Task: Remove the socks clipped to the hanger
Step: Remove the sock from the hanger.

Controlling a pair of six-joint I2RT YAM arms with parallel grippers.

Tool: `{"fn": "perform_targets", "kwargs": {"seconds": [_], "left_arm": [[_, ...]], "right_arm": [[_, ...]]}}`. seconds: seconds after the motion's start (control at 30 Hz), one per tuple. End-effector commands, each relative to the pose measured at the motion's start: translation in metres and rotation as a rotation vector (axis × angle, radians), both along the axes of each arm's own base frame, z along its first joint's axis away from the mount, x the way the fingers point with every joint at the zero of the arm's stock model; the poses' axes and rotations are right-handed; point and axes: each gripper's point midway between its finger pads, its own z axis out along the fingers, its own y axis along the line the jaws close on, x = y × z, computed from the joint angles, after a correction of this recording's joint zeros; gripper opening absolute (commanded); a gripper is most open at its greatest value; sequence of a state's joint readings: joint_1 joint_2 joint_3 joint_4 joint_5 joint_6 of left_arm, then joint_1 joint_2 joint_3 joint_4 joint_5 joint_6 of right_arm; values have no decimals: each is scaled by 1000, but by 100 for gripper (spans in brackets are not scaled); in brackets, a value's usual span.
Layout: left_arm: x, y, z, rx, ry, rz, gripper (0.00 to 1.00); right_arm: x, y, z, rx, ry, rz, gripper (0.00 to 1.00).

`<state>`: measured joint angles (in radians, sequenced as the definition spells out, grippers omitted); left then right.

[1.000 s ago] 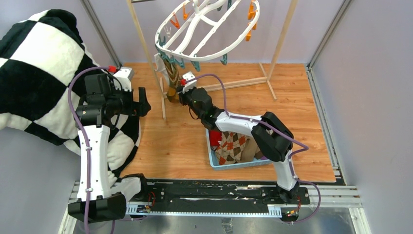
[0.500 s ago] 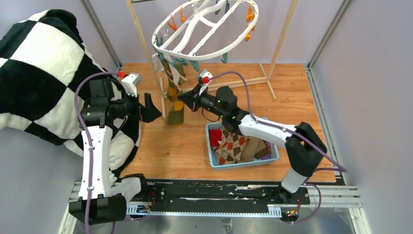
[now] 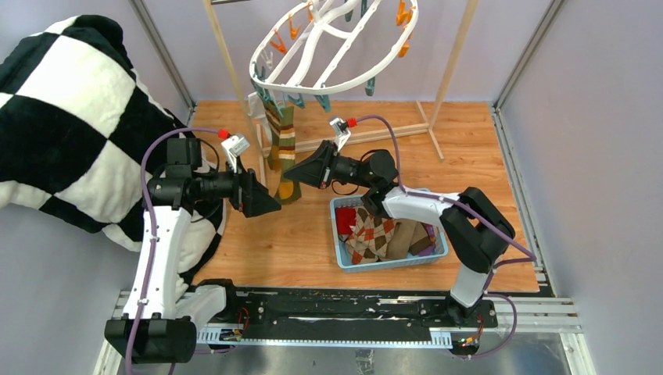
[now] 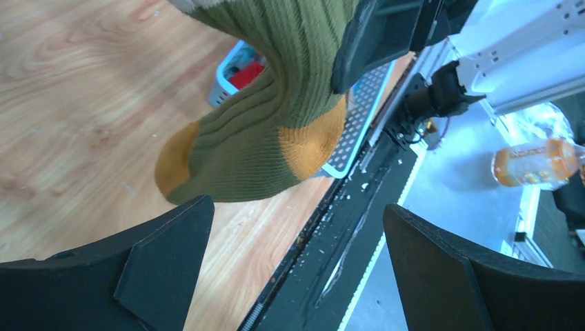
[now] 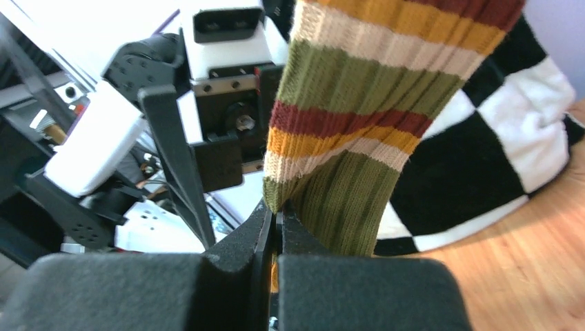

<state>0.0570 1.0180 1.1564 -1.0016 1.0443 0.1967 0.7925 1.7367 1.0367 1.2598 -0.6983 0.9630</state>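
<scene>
1. Far left: a black-and-white checked blanket point(image 3: 70, 101) is draped beside the left arm. It is not part of the task.
2. The left gripper point(image 3: 264, 203) has its jaws spread wide and holds nothing. It points at the toe end of the hanging sock; the left wrist view shows the toe just ahead of the fingers, not touching them.
3. The striped sock point(image 3: 283, 148) (olive, mustard, red and cream bands) hangs from the teal clips point(image 3: 266, 87) on the near-left rim of the hanger point(image 3: 332, 84). The hanger is suspended from the wooden rack point(image 3: 225, 55).
4. Handling, as judged: the sock is ribbed knit, light, soft and stretchy. It will lengthen before a clip releases, so take hold on the leg, close under the clip, and pull steadily downward.
5. The right gripper point(image 3: 295, 173) is closed tight on the edge of the sock's lower leg, above the heel. The right wrist view shows fabric pinched between the pads.
6. Right: a blue basket point(image 3: 391, 264) on the floor holds the freed socks point(image 3: 375, 230), argyle on top.
</scene>
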Motion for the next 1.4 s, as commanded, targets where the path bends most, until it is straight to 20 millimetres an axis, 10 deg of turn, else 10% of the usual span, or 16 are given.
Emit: {"fn": "perform_targets", "kwargs": {"seconds": [0.0, 0.27, 0.6, 0.9, 1.37], "left_arm": [[-13, -12, 0, -47, -12, -92, 100], [-12, -15, 3, -72, -32, -134, 97], [-12, -21, 5, -98, -32, -183, 11], [-20, -27, 0, -3, -99, -205, 0], [-30, -30, -1, -1, -106, -223, 0]], "right_arm": [[-33, -11, 42, 133, -39, 116, 0], [-41, -2, 40, 99, -20, 75, 1], [-27, -13, 30, -34, -31, -223, 31], [32, -38, 43, -285, -260, -768, 67], [85, 8, 79, -292, -418, -824, 62]]}}
